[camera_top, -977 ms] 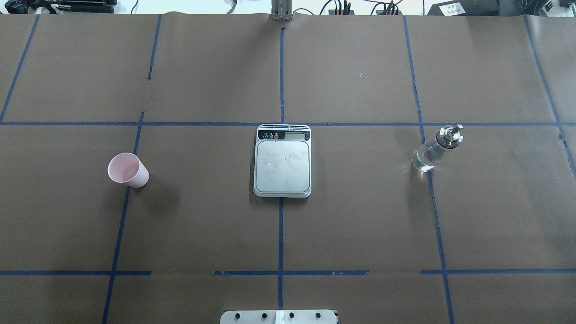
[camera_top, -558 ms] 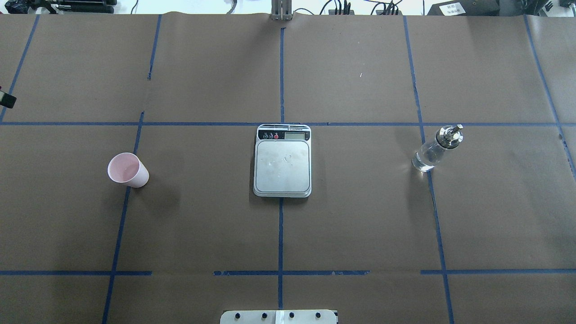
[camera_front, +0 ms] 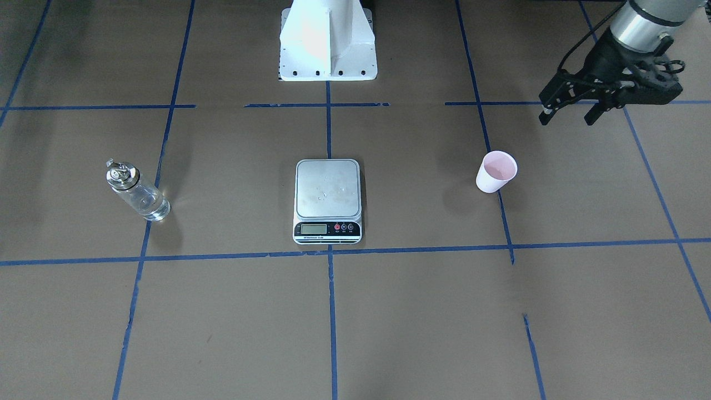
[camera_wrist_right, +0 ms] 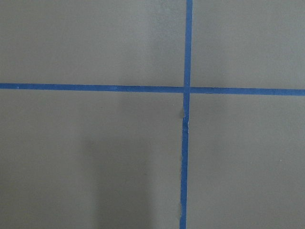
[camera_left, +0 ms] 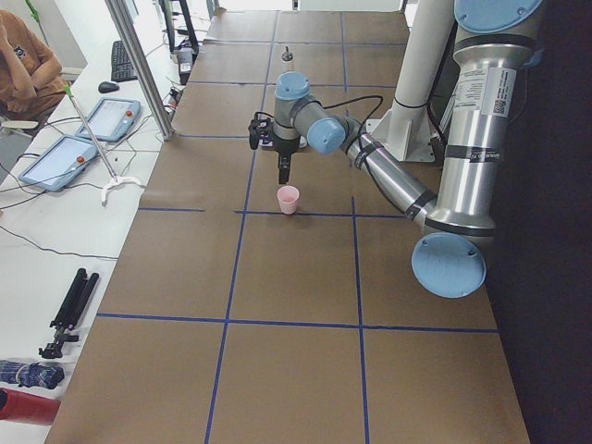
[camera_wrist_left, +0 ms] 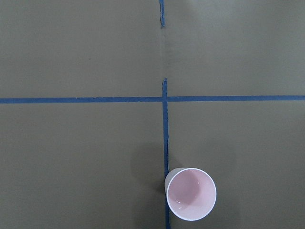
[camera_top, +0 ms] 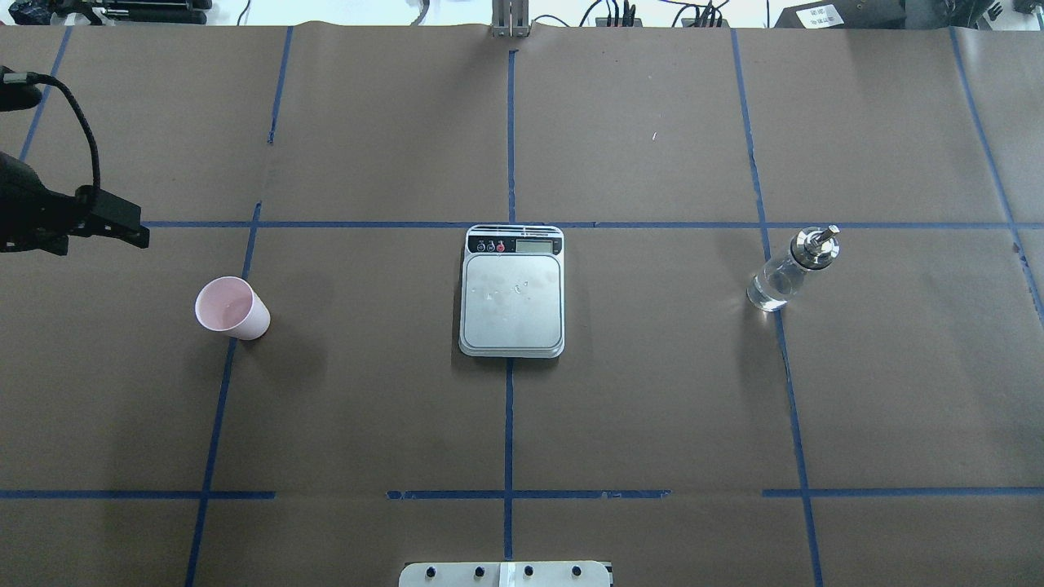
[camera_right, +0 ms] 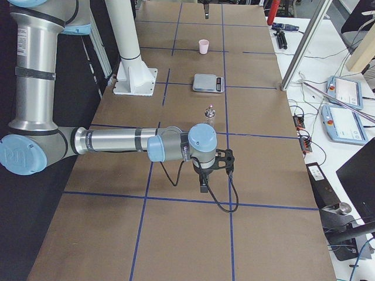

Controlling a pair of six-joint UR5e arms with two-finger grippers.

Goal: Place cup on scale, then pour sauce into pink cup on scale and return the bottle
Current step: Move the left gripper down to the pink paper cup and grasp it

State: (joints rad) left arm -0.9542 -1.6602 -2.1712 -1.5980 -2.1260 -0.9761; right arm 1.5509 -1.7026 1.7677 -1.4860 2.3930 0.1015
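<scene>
**Front-facing view.** Brown surface [camera_front: 422, 311] gridded with blue tape lines [camera_front: 328, 253]. The scale [camera_front: 328, 191] lies at the centre with its display strip facing away from the white robot base [camera_front: 328, 41]. The cup [camera_front: 496, 172] stands upright on a tape line on the robot's left side, well apart from the scale. The bottle [camera_front: 139, 194] stands upright on the robot's right side, also well apart, with the clear sauce [camera_front: 150, 206] in its lower part. The left claw [camera_front: 567, 115] hangs above the surface, apart from the cup, with its jaws spread wide.

**Overhead view.** The left claw shows only in part at the left edge, apart from the cup. Cup, scale and bottle stand in a row across the middle.

**Left side view.** On the near arm the claw points down, close to the cup and not touching it. A seated person [camera_left: 23, 60] shows in the corner.

**Right side view.** The right claw [camera_right: 203, 186] points down over the surface, short of the bottle. I cannot tell whether it is open or closed.

**Left wrist view.** The cup sits at the lower edge on a tape line, its pink inside showing.

**Right wrist view.** Brown surface and a tape crossing.
</scene>
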